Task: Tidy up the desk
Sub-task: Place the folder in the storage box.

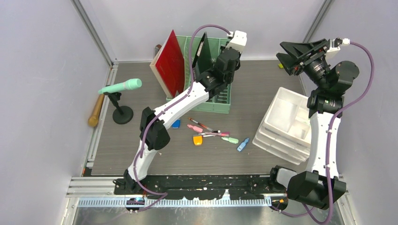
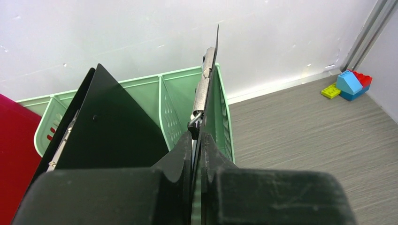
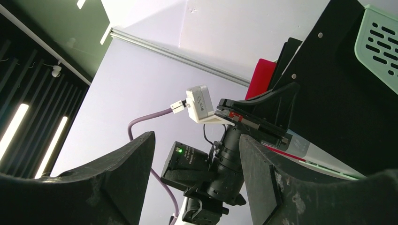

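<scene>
1. Two arms stand at the near edge of the desk (image 1: 253,89), which fills the overhead view; a green file rack (image 1: 213,107) stands at its back, white trays (image 1: 284,124) on the right, pens (image 1: 206,126) loose mid-desk.
2. Left wrist view: the left gripper (image 2: 195,140) is clenched on a black binder (image 2: 202,93), seen edge-on against the rack's right-hand wall.
3. Right wrist view: the right gripper (image 3: 195,140) is raised; fingers spread, grasping nothing.

Pale walls (image 1: 42,70) w/ metal corner rails (image 1: 94,33); ceiling strip lights (image 3: 13,126), dark slats (image 3: 19,75).
</scene>
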Tool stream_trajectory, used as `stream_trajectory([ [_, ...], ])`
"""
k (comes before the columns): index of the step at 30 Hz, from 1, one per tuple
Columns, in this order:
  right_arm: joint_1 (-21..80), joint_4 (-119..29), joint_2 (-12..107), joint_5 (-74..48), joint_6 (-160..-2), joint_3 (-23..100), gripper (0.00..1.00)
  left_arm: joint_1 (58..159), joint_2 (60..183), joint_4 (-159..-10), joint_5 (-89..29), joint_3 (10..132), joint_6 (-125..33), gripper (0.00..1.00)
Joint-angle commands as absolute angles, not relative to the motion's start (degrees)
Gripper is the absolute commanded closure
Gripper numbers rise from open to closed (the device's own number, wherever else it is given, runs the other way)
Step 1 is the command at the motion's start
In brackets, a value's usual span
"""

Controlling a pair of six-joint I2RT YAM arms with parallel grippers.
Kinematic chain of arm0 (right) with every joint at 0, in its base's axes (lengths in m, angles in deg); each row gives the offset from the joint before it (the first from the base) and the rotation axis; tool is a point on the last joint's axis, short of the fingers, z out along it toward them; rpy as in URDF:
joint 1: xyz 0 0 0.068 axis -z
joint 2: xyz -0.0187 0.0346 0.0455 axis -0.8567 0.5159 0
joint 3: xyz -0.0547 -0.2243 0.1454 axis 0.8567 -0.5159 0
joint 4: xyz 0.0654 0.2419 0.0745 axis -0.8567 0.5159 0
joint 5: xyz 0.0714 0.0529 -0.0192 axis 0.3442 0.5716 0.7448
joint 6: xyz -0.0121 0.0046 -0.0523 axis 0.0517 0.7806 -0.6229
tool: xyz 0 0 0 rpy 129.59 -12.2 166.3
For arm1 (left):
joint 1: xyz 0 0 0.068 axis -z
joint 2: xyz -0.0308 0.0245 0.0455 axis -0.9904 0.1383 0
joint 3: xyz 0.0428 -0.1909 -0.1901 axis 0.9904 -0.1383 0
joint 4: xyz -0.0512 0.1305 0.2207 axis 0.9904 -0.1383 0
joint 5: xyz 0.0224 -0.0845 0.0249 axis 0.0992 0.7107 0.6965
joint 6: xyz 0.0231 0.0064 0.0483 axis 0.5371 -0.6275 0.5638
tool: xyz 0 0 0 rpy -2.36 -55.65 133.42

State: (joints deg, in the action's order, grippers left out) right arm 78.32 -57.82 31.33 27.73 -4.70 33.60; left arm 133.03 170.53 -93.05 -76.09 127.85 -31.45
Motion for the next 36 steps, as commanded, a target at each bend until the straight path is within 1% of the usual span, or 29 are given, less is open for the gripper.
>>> stream_trajectory([
  [1,78.79,-59.26,29.72,27.40,-5.67,33.71,0.28,133.05,164.93,-83.45,-79.64,129.18,-29.65,1.00],
  [7,78.72,-59.26,29.49,27.42,-5.67,33.64,0.28,133.03,165.44,-80.57,-87.24,129.11,-30.47,1.00],
  [13,78.76,-59.29,29.44,27.21,-5.83,33.47,0.28,133.12,167.41,-80.20,-86.69,128.52,-31.25,1.00],
  [17,78.72,-59.26,29.21,27.09,-6.15,33.18,0.28,133.12,168.68,-84.70,-86.71,128.38,-35.77,1.00],
  [19,78.73,-59.26,29.18,27.00,-6.28,32.98,0.28,133.24,169.24,-87.42,-86.47,128.64,-38.30,0.98],
  [21,78.74,-59.26,29.20,26.96,-6.31,32.87,0.28,133.57,169.90,-89.44,-86.46,128.68,-39.55,0.93],
  [27,78.77,-59.26,29.01,26.90,-6.27,32.70,0.27,135.02,170.69,-90.66,-86.89,128.91,-39.88,0.72],
  [30,78.72,-59.26,28.85,26.97,-6.34,32.46,0.27,135.29,170.74,-90.39,-86.48,129.62,-38.94,0.64],
  [32,78.72,-59.26,28.77,26.98,-6.39,32.23,0.27,135.50,170.48,-88.86,-86.34,129.66,-36.99,0.59],
  [36,78.72,-59.33,28.72,26.97,-6.24,32.21,0.27,136.24,169.61,-82.94,-85.74,128.69,-30.17,0.56],
])
